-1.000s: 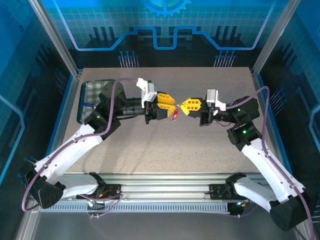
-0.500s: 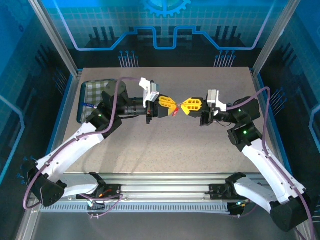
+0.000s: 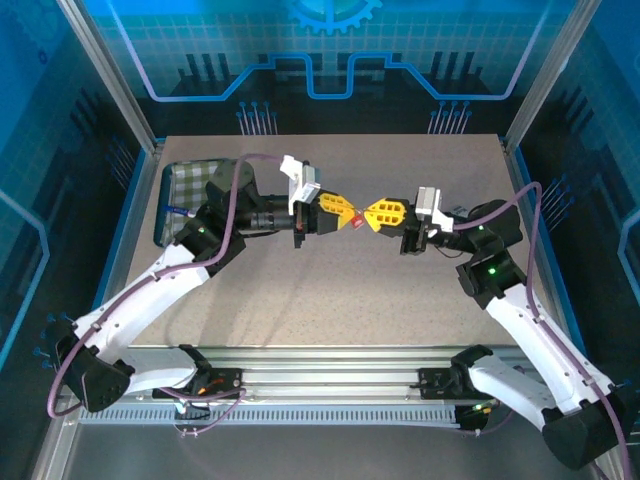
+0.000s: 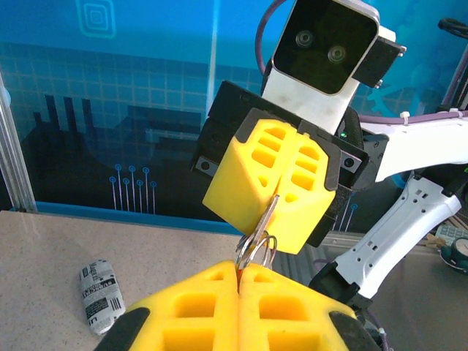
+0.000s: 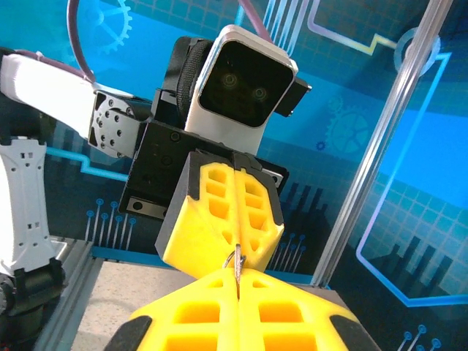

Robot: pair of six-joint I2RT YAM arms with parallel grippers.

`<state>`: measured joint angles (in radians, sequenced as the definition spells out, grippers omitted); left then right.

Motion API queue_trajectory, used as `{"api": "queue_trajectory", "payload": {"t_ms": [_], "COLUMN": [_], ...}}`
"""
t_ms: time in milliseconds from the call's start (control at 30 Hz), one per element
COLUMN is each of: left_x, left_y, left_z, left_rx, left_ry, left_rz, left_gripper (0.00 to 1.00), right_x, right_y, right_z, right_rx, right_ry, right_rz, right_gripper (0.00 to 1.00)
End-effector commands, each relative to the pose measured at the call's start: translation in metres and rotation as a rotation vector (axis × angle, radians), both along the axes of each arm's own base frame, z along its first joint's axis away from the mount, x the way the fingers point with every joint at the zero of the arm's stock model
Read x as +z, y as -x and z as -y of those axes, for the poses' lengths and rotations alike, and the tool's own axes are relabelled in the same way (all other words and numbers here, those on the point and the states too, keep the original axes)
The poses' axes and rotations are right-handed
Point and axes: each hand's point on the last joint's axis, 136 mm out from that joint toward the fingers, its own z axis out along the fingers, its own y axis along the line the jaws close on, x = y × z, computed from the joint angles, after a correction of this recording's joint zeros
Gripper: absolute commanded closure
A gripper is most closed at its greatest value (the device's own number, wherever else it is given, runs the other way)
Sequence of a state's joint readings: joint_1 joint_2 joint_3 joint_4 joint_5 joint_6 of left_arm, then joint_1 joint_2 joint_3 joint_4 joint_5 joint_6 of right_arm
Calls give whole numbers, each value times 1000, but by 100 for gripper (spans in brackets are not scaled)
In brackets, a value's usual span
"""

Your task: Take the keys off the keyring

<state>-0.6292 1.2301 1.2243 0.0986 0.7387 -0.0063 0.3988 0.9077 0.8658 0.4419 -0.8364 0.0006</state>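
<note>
Yellow L gripper (image 3: 350, 217): clamped tight on red keyring (image 3: 357, 223), mid-air above table (image 3: 300, 300) centre.
Yellow R gripper (image 3: 369, 217): pinched tight on key (image 4: 268, 219); shaft sticks out of finger seam.
Gap: grippers nose to nose, nearly touching.
Key end: wire loop (image 4: 256, 252) right at L gripper's nose.
Bkgd: small printed roll (image 4: 101, 294) on table; checked tray (image 3: 185, 187) far left.

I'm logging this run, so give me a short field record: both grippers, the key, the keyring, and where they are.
left gripper: shut on the red keyring
right gripper: shut on the metal key
position: fingertips facing, almost touching, above the table centre
progress: key apparently not yet off the keyring
elsewhere: checked tray at the table's far left
</note>
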Motion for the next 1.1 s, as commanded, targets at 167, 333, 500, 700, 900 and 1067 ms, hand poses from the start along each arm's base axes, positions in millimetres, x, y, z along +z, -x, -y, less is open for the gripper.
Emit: {"api": "queue_trajectory", "payload": {"t_ms": [167, 333, 500, 700, 900, 1067], "left_x": [15, 15, 9, 6, -7, -13], "left_y": [-12, -18, -21, -20, -28, -42], "left_z": [-10, -13, -12, -17, -25, -29], "left_rx": [58, 81, 82, 118, 154, 207], "left_ry": [43, 50, 43, 36, 11, 1], "left_rz": [-5, -23, -43, -23, -30, -45], "left_gripper": [100, 100, 100, 56, 58, 48], "right_x": [-6, -8, -10, 2, -1, -6], "right_y": [24, 28, 25, 18, 6, -6], "right_z": [-1, -2, -3, -1, 0, 1], "right_rx": [66, 75, 51, 14, -8, -41], "right_ry": [40, 63, 75, 69, 65, 66], "right_rz": [80, 87, 77, 50, 7, -16], "right_gripper": [100, 100, 100, 100, 100, 100]}}
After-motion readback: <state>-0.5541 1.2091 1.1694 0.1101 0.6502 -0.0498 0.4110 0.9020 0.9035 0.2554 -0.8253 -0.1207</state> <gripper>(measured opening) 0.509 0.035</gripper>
